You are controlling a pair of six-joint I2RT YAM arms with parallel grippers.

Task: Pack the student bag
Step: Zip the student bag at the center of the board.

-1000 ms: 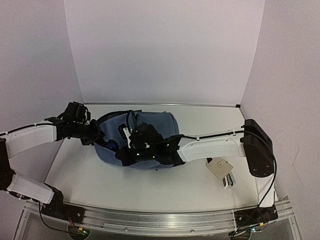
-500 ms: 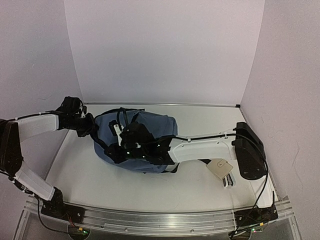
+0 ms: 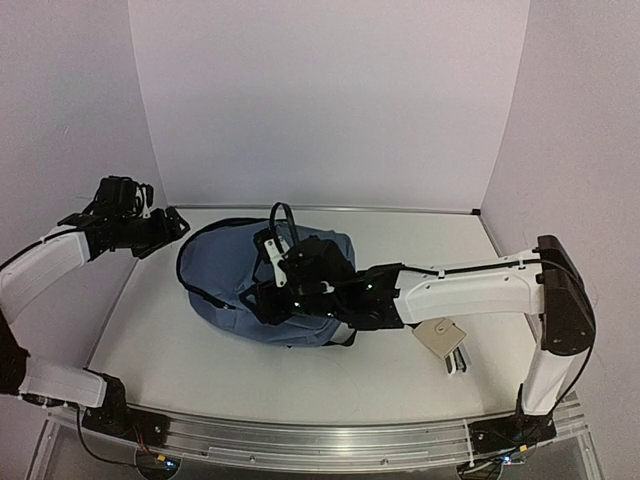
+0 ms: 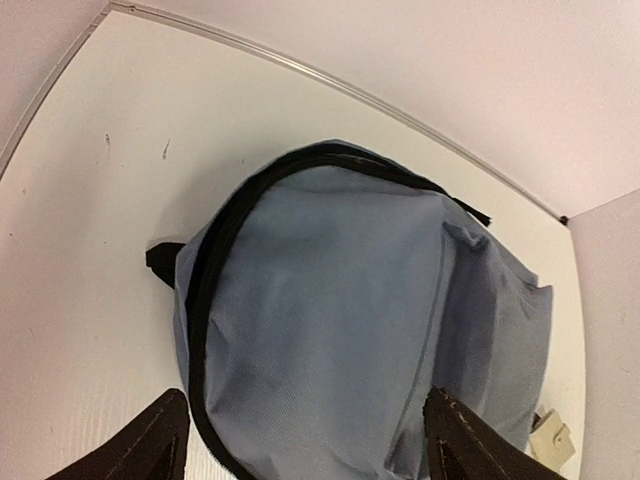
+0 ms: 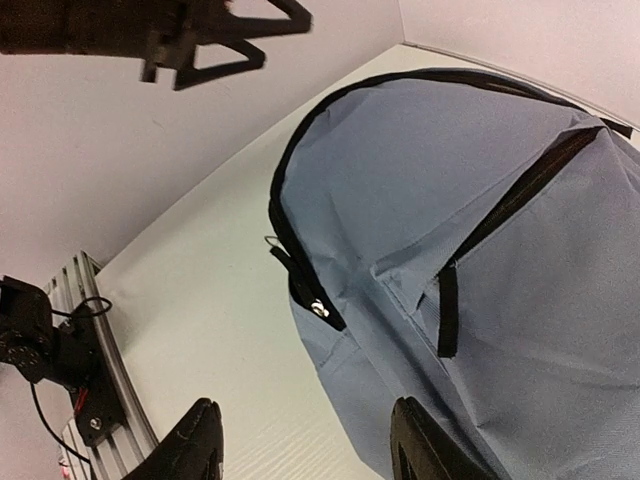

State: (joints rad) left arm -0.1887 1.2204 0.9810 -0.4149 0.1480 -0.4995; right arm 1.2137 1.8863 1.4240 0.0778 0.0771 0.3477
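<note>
**Both grippers hanging open around the student bag, nothing in either one**

The student bag [image 3: 220, 280] is lying flat on the white table [image 3: 170, 350], about mid-table and a bit to the left, with its slate-blue fabric and dark zipper lines facing up. The left gripper [image 3: 165, 225] sits just off the bag's far-left edge, and its wrist view shows the fingers [image 4: 160, 440] spread wide with only the bag below them. The right gripper [image 5: 302, 410] is over the middle of the bag with its jaws apart too, not pinching anything, and a small metal zipper pull [image 5: 318, 308] shows just ahead of it. There's also a small beige item [image 3: 440, 335] on the table to the right of the bag, no idea what it is.
</note>
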